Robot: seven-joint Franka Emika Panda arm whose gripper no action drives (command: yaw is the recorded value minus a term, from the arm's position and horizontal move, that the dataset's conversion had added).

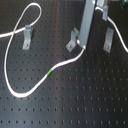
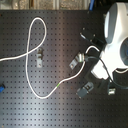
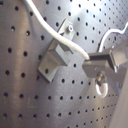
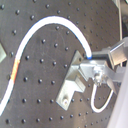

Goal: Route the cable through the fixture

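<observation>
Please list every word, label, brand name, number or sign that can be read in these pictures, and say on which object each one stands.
None: no readable text shows in any view.
The cable carries only plain green and orange bands, no writing.
The fixture, the tool and the perforated board show no lettering.

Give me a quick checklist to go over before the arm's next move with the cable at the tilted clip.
1. Claw gripping the cable: ok, the cable runs straight into its tips in both wrist views.
2. Cable at the tilted clip: ok, it crosses the clip's top.
3. Cable seated in the fork: cannot tell.
4. Slack: ok, a wide loop lies loose on the board.
5. Loop clear of the upright clip: ok, it passes beside it in the second exterior view.
</observation>
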